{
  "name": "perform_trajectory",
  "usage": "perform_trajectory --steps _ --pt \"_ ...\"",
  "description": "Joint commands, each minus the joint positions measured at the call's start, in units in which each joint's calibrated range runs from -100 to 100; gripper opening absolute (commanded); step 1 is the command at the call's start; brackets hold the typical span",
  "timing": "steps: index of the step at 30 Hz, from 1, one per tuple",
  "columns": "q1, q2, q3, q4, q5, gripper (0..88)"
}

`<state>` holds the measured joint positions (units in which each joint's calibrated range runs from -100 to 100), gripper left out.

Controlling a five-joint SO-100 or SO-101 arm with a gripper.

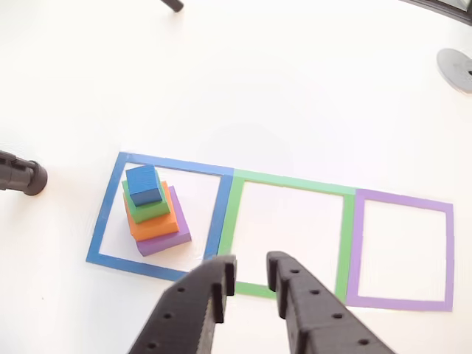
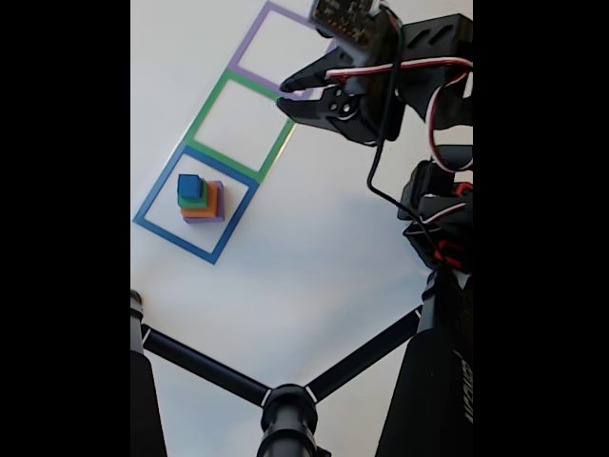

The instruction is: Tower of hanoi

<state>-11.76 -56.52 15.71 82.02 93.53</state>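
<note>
Nearest the lens in the other view we log the gripper; its two black jaws enter from 6 o'clock, parted by a narrow gap, nothing between them; in the fixed view the gripper hangs above the table near the green square, jaws likewise a little apart and empty.

Stack sits inside the blue square, at about 9 o'clock from the gripper in the other view; four blocks, largest below: purple, orange, green, blue on top; tiers slightly skewed, not toppled. Green square and purple square hold no blocks; purple lies at 3 o'clock.

We judge the puzzle at its start: no block moved out, gripper well apart from the stack. First step would be lifting the top blue block.

Next move calls for: wider jaws; travel toward 9 o'clock until centred over the blue block; descent straddling it only, clear of the green tier; a close on its side faces; a straight lift, lest the skewed tiers shift.
</note>
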Motion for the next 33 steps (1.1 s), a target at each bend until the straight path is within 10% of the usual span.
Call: perform_trajectory --steps 1,19,25,33 --pt "4.6 0.1 -8.6 6.6 0.9 0.2" --pt "15.4 0.8 -14.4 10.4 2.2 0.1" --pt "16.6 1.3 -13.9 9.2 -3.8 0.1" --pt "16.5 -4.6 6.6 -2.8 -23.6 0.0"
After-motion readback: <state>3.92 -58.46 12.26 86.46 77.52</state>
